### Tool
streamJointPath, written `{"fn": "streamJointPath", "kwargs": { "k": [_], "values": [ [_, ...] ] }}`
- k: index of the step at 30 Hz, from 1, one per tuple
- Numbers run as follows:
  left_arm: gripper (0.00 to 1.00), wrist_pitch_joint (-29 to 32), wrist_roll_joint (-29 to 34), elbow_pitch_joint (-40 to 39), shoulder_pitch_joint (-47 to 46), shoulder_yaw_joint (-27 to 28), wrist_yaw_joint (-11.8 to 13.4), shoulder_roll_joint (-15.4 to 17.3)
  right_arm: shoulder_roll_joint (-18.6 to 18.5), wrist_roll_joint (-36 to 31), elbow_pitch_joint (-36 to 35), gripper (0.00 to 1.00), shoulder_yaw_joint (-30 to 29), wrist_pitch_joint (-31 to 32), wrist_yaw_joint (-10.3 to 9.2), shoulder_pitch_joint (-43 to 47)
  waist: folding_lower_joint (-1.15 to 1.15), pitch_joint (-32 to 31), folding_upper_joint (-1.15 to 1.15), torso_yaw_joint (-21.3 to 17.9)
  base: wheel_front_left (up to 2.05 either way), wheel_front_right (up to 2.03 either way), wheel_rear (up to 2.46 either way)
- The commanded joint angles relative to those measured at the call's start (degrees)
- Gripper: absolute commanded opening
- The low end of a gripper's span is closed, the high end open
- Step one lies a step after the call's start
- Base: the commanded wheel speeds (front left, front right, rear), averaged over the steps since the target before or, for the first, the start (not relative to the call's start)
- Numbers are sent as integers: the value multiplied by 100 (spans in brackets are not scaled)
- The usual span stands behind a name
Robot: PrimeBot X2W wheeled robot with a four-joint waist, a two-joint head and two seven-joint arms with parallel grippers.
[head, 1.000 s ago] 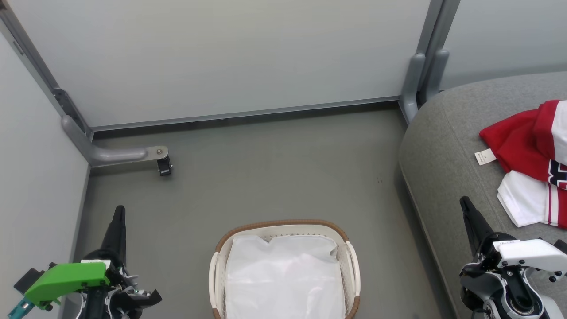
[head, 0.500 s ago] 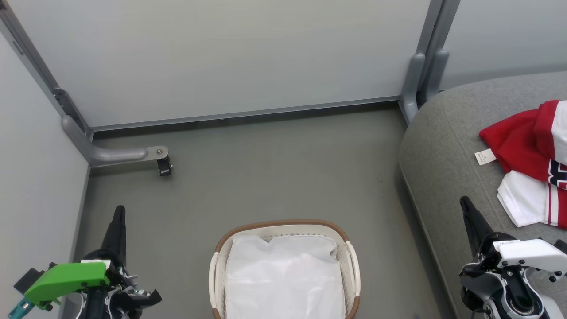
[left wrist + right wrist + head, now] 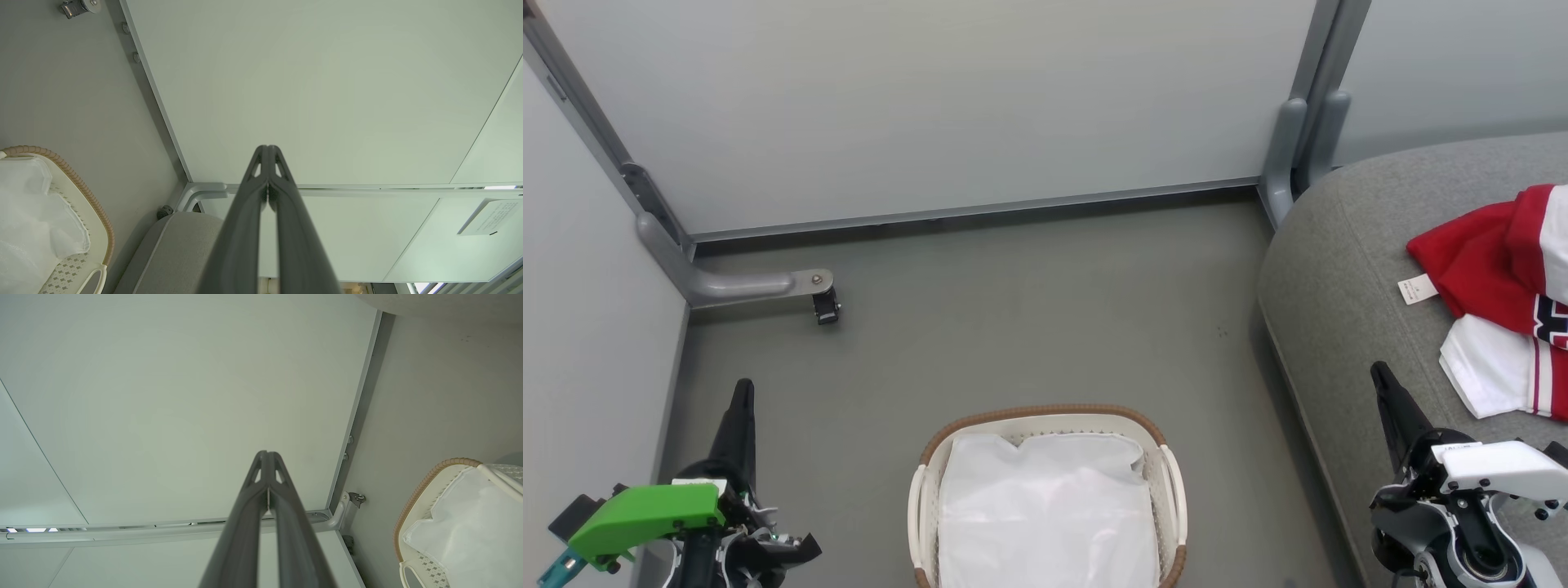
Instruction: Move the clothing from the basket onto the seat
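I am holding my left gripper [image 3: 743,390] over the grey floor [image 3: 1013,310], and its two long dark fingers are pressing together with nothing between them. I am holding my right gripper [image 3: 1379,374] the same way, fingers together and gripping nothing, with its tip pointing up over the near edge of the seat [image 3: 1339,269]. The basket [image 3: 1045,411] is sitting on the floor between my two grippers, to the right of the left one and to the left of the right one, closer to me than both tips. A plain white liner sheet [image 3: 1045,506] is lying inside it, and I am not seeing any red there. The clothing [image 3: 1478,261] is lying on the big grey seat, just past my right gripper and off to its right. It is red with white stripes, a white part [image 3: 1490,367] is poking out nearest my right gripper, and a small white tag [image 3: 1417,288] is sticking out on the side facing the basket. Both grippers are pointing toward a pale wall panel [image 3: 931,106]. A little black wheel [image 3: 826,308] is sitting on the floor ahead of my left gripper.
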Motion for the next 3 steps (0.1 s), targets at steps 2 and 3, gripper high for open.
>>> {"fn": "streamJointPath", "kwargs": {
  "k": [2, 3],
  "values": [
    [0, 17, -18, -13, -57, 9, -36, 40, -34, 23, -16, 0, -5, 16, -2, 60, 0, 0, 0, 0, 0, 0, 0],
    [0, 17, -18, -13, -57, 9, -36, 40, -34, 23, -16, 0, -5, 16, -2, 60, 0, 0, 0, 0, 0, 0, 0]
  ]
}}
